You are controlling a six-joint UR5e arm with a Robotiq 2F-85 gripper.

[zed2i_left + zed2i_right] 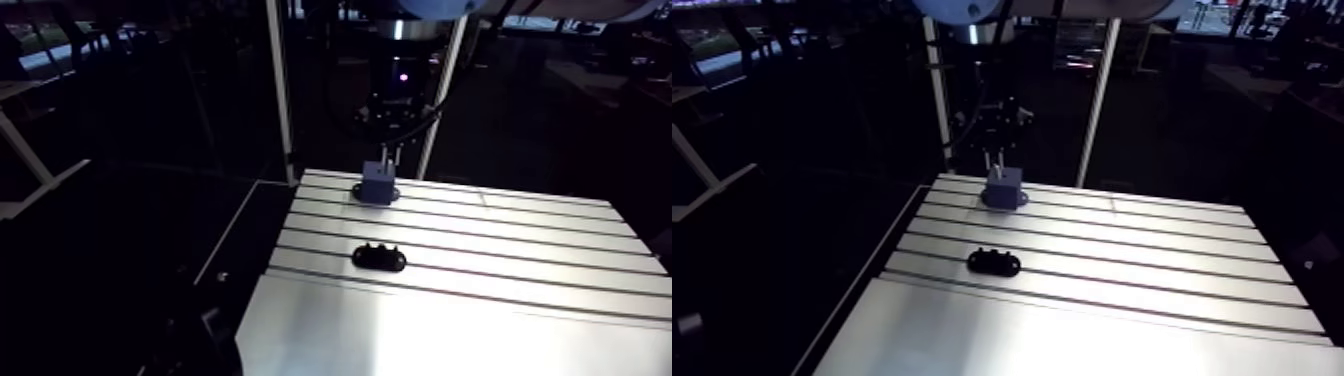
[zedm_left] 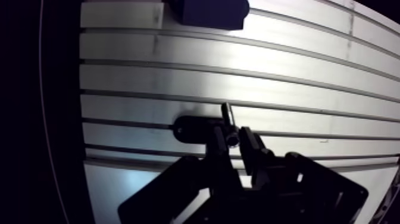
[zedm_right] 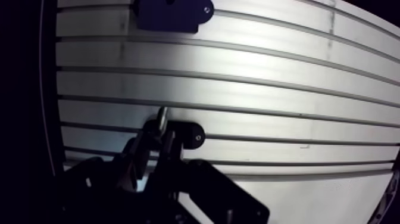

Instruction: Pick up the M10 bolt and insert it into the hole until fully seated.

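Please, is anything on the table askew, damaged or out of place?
Nothing stands out. The blue block and the black holder sit flat on the slotted table. The jaws grip the bolt. No spill or damage shows.

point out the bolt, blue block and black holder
bolt (image 2: 227, 113), wrist view, its exposed end
blue block (image 1: 376, 183), arm view, front face
black holder (image 1: 378, 258), arm view, middle of its body

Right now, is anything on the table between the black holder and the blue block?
No. Between the black holder and the blue block there is only bare slotted table, a few grooves. The arm view shows it best; the wrist view agrees.
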